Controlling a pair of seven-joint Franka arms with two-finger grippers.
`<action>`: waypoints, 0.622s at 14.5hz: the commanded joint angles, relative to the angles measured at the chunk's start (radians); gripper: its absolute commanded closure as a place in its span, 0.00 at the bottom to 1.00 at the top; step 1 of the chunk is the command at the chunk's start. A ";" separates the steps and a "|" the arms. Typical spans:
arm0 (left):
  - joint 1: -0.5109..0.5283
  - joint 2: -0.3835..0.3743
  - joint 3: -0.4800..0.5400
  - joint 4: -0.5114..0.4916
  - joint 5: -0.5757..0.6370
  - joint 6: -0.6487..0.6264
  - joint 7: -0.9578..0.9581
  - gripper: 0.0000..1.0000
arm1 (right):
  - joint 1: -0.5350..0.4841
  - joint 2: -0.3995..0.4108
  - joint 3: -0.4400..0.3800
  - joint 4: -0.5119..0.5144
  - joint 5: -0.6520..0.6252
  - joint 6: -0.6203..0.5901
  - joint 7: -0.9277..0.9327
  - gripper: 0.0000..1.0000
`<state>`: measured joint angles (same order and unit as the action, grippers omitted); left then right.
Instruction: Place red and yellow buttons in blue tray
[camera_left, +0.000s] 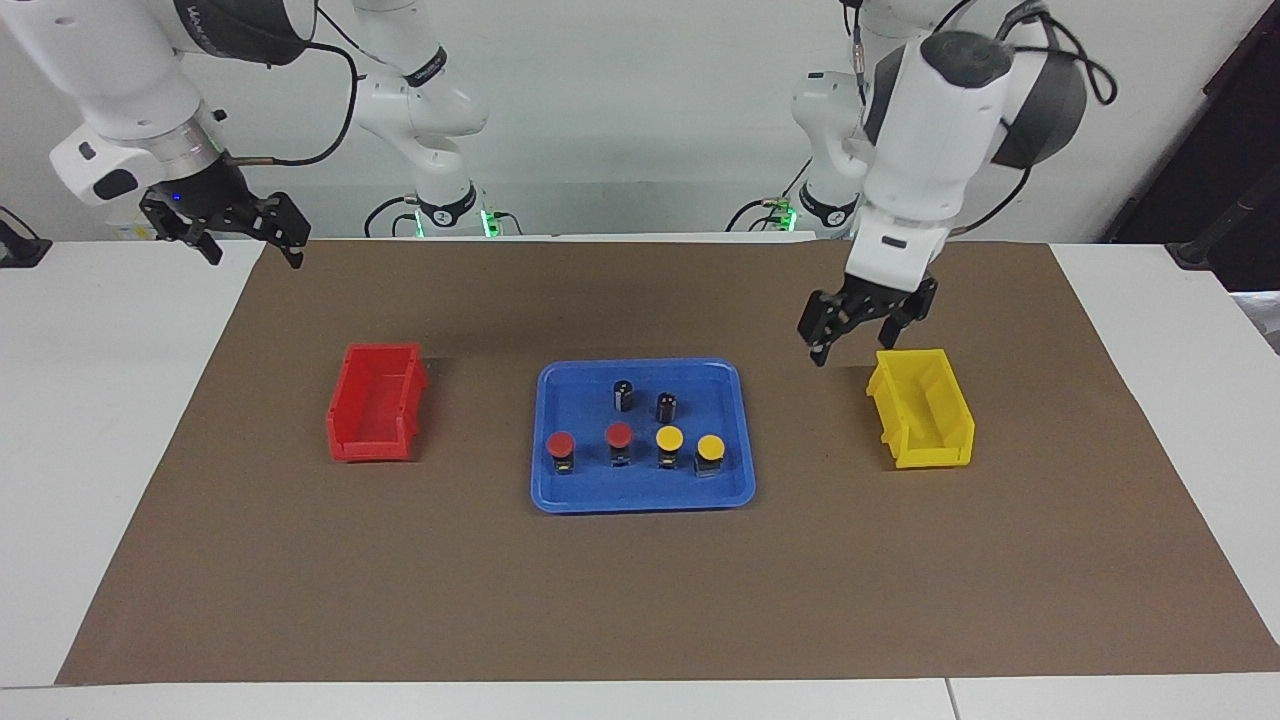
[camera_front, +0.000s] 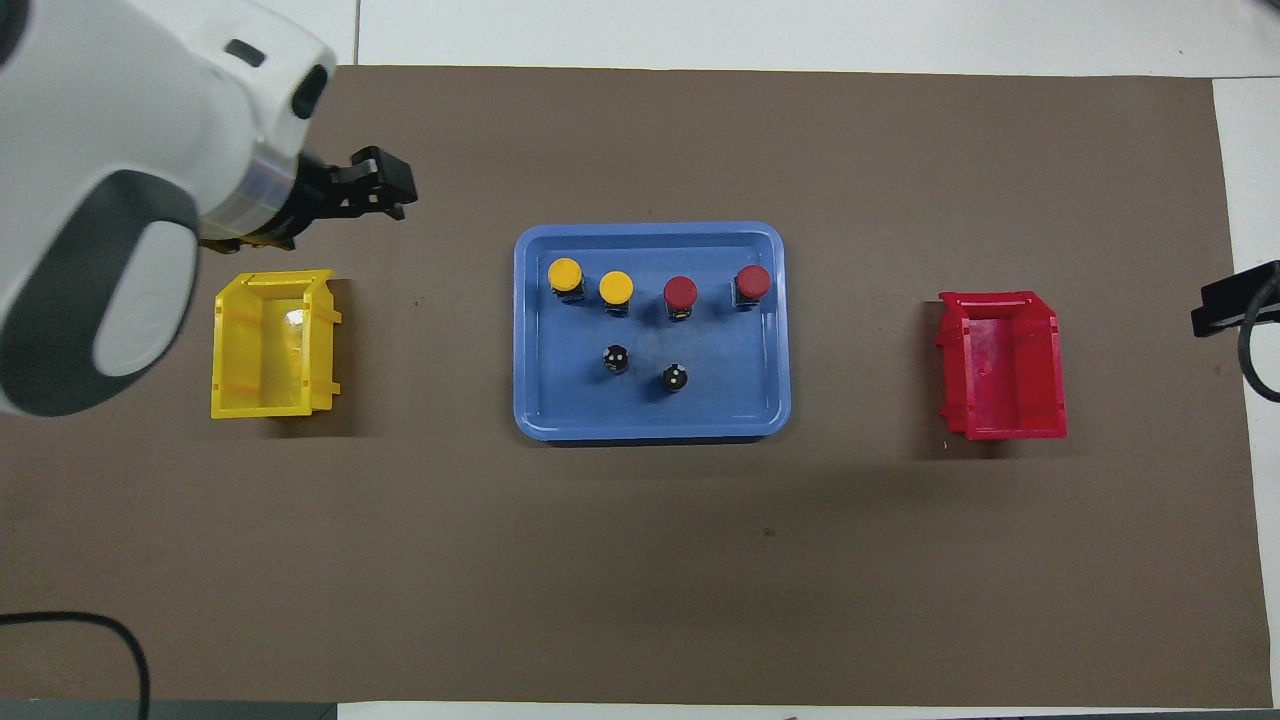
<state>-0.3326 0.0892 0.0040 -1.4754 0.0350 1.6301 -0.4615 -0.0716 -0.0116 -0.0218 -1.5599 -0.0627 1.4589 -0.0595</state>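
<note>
With all four caps in tray, task judged complete.

- Left gripper (camera_left: 860, 322): raised, jaws apart, empty, over mat beside yellow bin (camera_left: 922, 408); still moving away, clear of load.
- Blue tray (camera_left: 640, 497): below it, toward table middle.
- Yellow buttons (camera_left: 690, 447), red buttons (camera_left: 590, 446): one upright row in tray, apart.
- Dark capless cylinders (camera_left: 645, 400): same tray.
- Right gripper (camera_left: 232, 232): waits, jaws apart, empty, up beyond red bin (camera_left: 375, 402).

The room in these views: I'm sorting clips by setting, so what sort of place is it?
Probably a robotics lab bench: two white arms, a brown mat, sorting props in a blue tray.
</note>
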 joint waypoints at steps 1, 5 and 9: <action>0.102 -0.087 -0.006 -0.075 0.002 -0.119 0.201 0.00 | -0.002 -0.022 0.003 -0.028 0.000 0.012 0.004 0.00; 0.309 -0.138 -0.006 -0.187 -0.067 -0.052 0.328 0.00 | -0.002 -0.022 0.003 -0.028 0.000 0.012 0.004 0.00; 0.357 -0.256 -0.001 -0.436 -0.072 0.132 0.397 0.00 | -0.002 -0.022 0.003 -0.028 0.000 0.012 0.004 0.00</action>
<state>0.0087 -0.0684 0.0127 -1.7692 -0.0272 1.6961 -0.0796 -0.0716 -0.0116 -0.0218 -1.5599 -0.0627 1.4589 -0.0595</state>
